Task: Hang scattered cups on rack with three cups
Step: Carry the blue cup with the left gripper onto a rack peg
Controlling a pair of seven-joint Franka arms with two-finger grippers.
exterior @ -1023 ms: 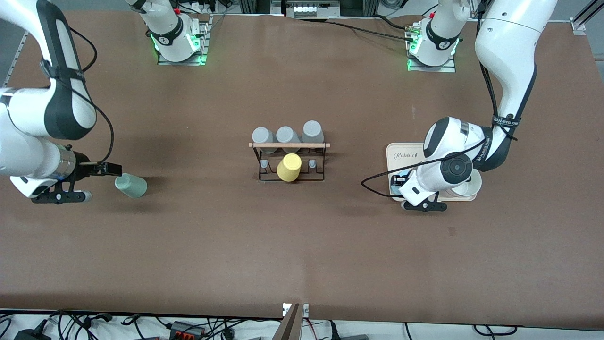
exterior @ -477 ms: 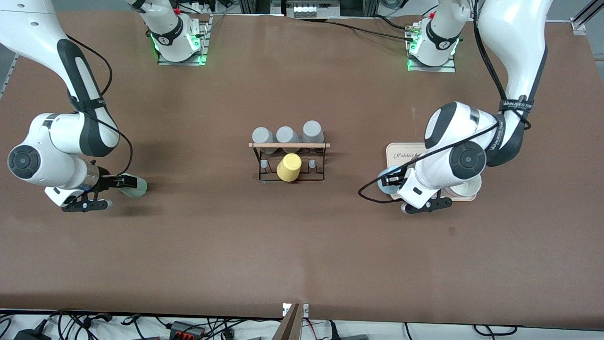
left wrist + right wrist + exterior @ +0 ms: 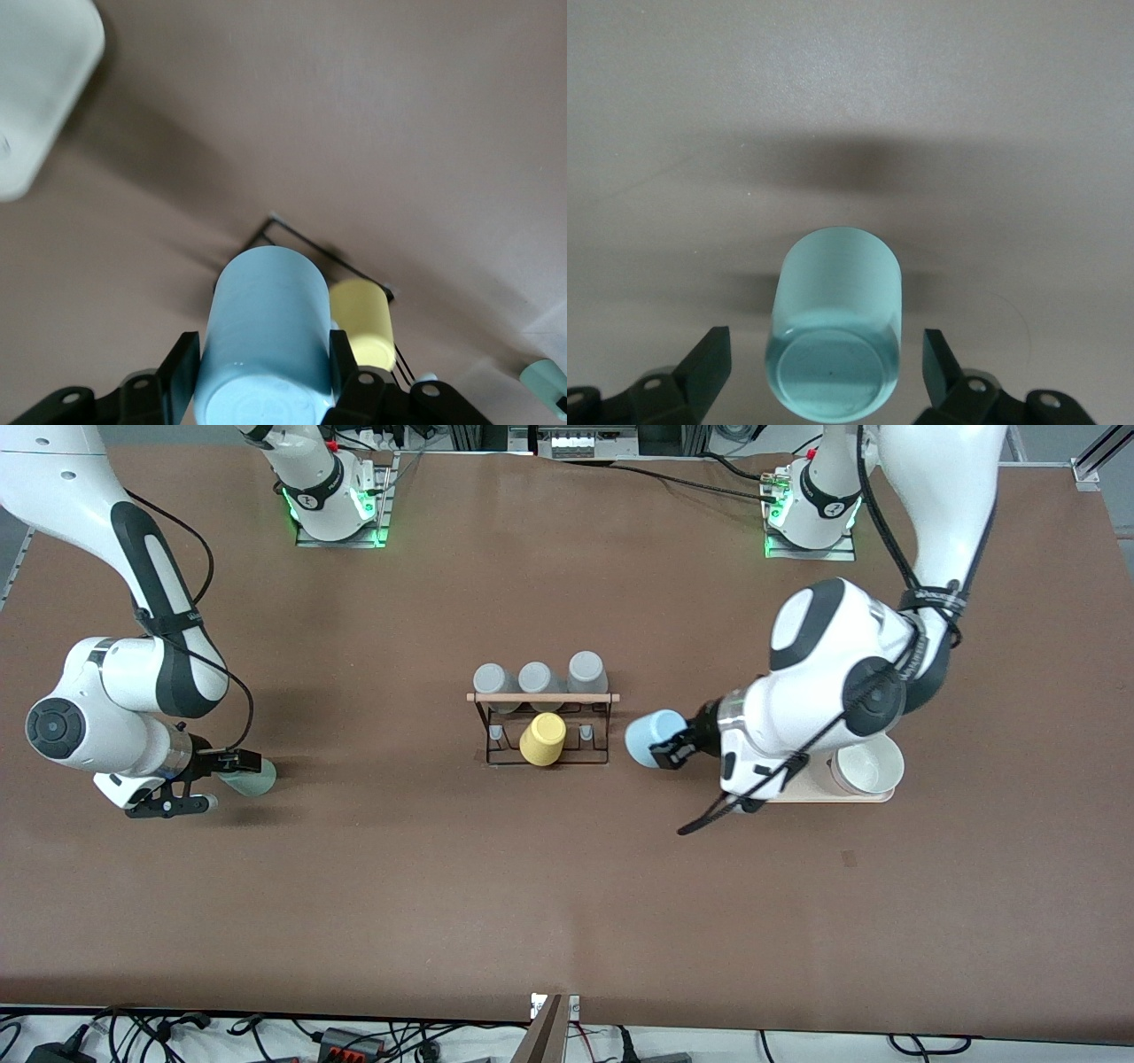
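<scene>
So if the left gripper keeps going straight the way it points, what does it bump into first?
Probably the rack. The left gripper holds the light blue cup pointing at it, so that cup would likely meet the frame or the yellow cup first; height is unclear.

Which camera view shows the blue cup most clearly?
The left wrist view: the blue cup fills it, clamped in the left pincer. The front view shows it small, beside the rack. The right wrist view misses it.
</scene>
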